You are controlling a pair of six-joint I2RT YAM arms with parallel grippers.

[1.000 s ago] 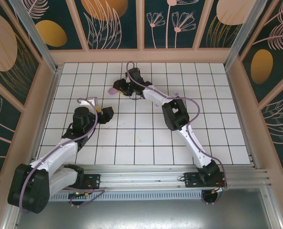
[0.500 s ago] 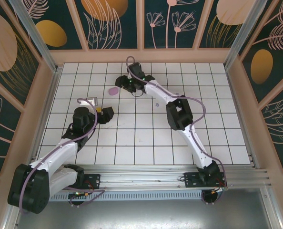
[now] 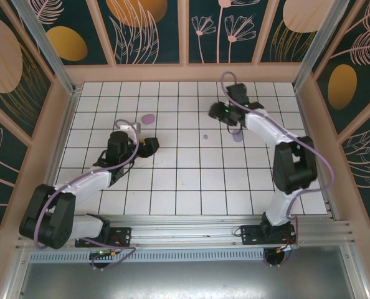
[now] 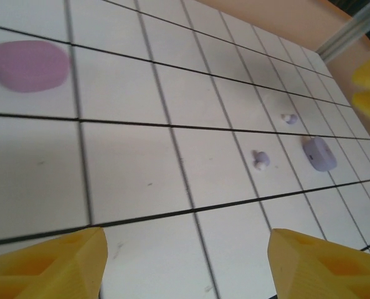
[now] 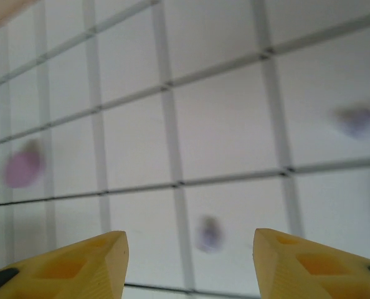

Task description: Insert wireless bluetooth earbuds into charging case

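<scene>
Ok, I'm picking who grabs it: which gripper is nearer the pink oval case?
Left. The left gripper sits just on the near side of the pink oval case; the right gripper is well off to its right.

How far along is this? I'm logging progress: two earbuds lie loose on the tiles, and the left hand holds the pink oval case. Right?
Not quite. The left hand holds nothing: the left wrist view shows its fingers apart and empty, the pink oval case lying on the tiles beyond them. Two earbuds do lie loose on the tiles.
</scene>
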